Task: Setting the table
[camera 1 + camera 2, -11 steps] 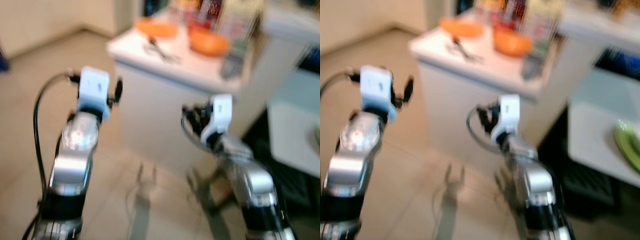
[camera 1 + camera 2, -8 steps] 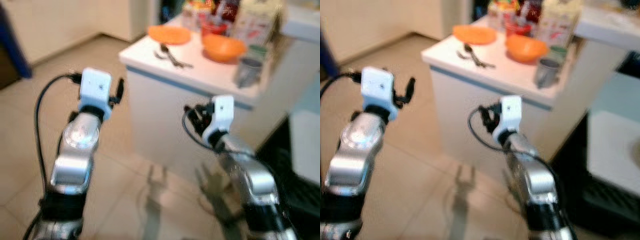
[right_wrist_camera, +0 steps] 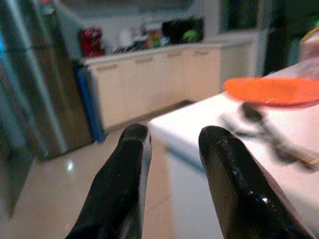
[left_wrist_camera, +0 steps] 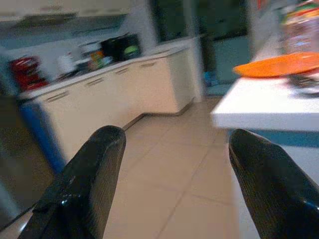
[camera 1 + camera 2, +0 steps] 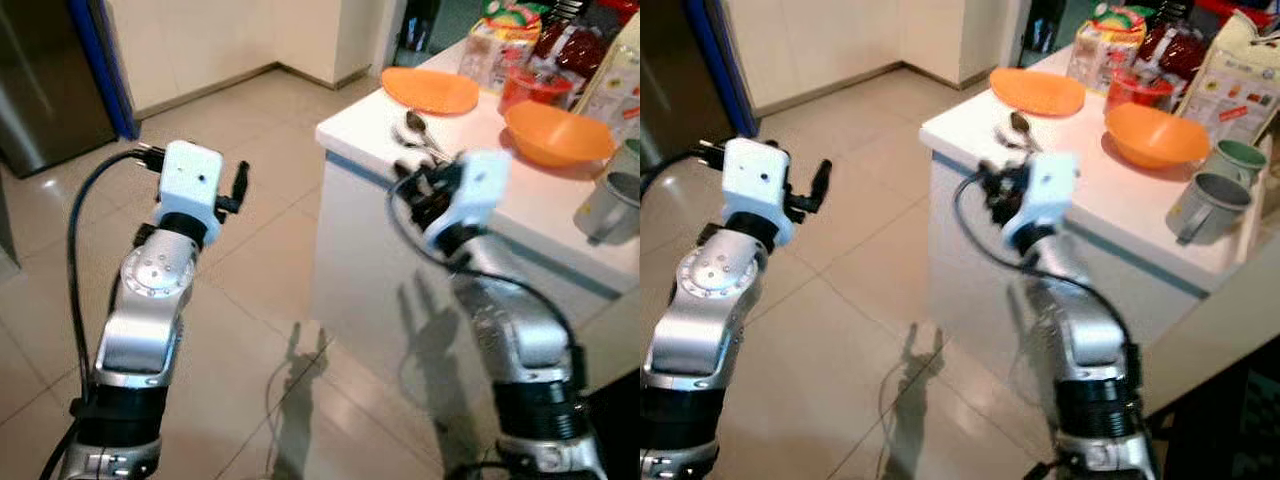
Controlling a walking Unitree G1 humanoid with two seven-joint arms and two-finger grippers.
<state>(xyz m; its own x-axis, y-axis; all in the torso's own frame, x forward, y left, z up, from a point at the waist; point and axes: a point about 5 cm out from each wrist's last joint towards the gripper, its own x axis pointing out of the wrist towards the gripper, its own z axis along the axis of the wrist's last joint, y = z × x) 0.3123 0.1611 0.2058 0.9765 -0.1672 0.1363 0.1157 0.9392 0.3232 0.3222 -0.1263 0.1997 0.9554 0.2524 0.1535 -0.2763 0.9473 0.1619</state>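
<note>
A white table [image 5: 360, 190] stands ahead on the right. On it lie an orange plate [image 5: 430, 90], a spoon with other cutlery [image 5: 418, 125], an orange bowl [image 5: 557, 135], a grey mug [image 5: 1202, 205] and a green mug [image 5: 1238, 160]. My right gripper [image 5: 415, 190] is raised in front of the table's near corner, open and holding nothing; in the right wrist view the cutlery [image 3: 259, 122] and plate [image 3: 271, 89] lie just beyond its fingers [image 3: 132, 164]. My left gripper [image 5: 240, 185] hangs over the floor left of the table, open and empty, fingers [image 4: 94, 169] wide apart.
A red cup [image 5: 525, 85] and food packages [image 5: 1240, 60] crowd the table's back. A dark steel fridge [image 5: 40, 80] stands at the far left, with cream cabinets [image 5: 220, 40] along the back wall. Tiled floor [image 5: 270, 270] spreads between me and the table.
The camera has swung and steadied, so the table now sits further right and looks sharper. My right gripper has risen to the height of the table's corner. The left arm holds its pose.
</note>
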